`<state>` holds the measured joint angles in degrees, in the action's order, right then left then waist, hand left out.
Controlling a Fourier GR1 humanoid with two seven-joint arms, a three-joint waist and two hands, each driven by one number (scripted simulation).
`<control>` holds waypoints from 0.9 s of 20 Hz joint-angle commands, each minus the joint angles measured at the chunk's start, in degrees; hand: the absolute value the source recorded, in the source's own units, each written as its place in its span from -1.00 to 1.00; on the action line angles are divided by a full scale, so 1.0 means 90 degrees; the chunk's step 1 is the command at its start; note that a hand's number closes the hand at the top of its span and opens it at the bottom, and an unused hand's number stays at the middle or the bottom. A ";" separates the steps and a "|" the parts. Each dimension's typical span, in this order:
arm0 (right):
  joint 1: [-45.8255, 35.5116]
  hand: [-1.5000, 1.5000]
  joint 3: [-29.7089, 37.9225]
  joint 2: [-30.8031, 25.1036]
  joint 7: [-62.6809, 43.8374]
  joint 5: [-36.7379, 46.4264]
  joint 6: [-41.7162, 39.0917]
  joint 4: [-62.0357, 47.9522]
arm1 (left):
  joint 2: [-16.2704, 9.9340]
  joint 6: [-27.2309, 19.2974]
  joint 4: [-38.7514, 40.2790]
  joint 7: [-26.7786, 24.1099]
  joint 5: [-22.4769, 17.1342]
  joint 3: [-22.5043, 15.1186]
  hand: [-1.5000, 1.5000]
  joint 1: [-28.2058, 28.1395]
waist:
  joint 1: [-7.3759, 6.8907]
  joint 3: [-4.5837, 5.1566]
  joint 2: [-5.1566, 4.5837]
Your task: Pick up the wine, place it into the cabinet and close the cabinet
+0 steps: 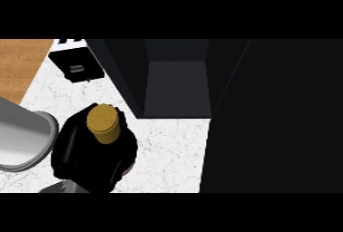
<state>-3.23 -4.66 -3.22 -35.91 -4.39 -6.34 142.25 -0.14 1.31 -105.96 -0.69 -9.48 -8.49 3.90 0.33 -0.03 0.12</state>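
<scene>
The left hand (80, 149), black and bulky, is curled round the wine (104, 123) low in the left half of the head view, its fingers wrapped about the bottle's body so that most of the glass is hidden. What shows of the wine is its top: a mustard-gold cap, round and blunt, with a short gold neck below it, tilted a little toward the upper left and standing out above the dark fingers. Any dark glass blends with the hand, so its outline cannot be told apart. The grey forearm (23, 136) comes in from the bottom edge, just behind the hand.

Beneath them lies the white marbled worktop (171, 149). Just beyond the bottle, to the upper right, the cabinet (178, 86) stands open, its dark grey inside bare to view, and its black door (275, 118) fills the right side. At the upper left a small black-and-white appliance (75, 63) sits on the worktop, beside a strip of wooden surface (20, 63).
</scene>
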 commanded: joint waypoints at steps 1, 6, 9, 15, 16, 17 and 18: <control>-0.0107 -1.00 0.0379 -0.0156 -0.0630 -0.0815 0.0042 0.0660 | 0.0015 -0.1045 0.0234 0.0194 -0.0019 -0.0833 1.00 0.0752 | 0.0049 0.0002 -0.0007; 0.0199 -1.00 0.0024 0.0032 -0.0406 -0.0491 -0.0005 0.0841 | 0.0015 -0.2160 0.0078 0.0544 0.0051 -0.1578 1.00 0.1214 | 0.0054 0.0001 0.0004; 0.0376 -1.00 -0.0168 0.0230 0.0028 -0.0181 -0.0008 0.0512 | 0.0015 -0.2523 -0.0170 0.1206 0.0091 -0.1575 1.00 0.1622 | 0.0016 -0.0001 0.0001; -0.0099 -1.00 0.0037 0.0073 -0.0282 -0.0426 -0.0041 0.0387 | 0.0015 -0.3157 0.0806 0.0699 0.0161 -0.1870 1.00 0.2208 | -0.0002 0.0004 -0.0009; 0.0123 -1.00 0.0062 -0.0007 -0.0598 -0.0553 -0.0061 0.0737 | 0.0015 -0.3611 0.0618 0.1306 0.0386 -0.1878 1.00 0.2712 | 0.0020 0.0001 0.0002; 0.0020 -1.00 0.0541 -0.0155 -0.0446 -0.1039 -0.0198 0.0663 | 0.0015 -0.3481 0.1436 0.0387 0.0032 -0.1824 1.00 0.2723 | 0.0065 0.0002 -0.0017; 0.0327 -1.00 -0.0211 0.0156 -0.0597 -0.0315 0.0022 0.1106 | 0.0015 -0.3945 0.1054 0.0823 0.0231 -0.2100 1.00 0.2807 | 0.0065 0.0003 0.0005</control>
<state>-3.08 -4.09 -2.91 -37.15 -5.37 -7.33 142.57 -0.02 -28.28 -98.30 5.84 -8.09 -25.13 25.33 0.77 -0.03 0.07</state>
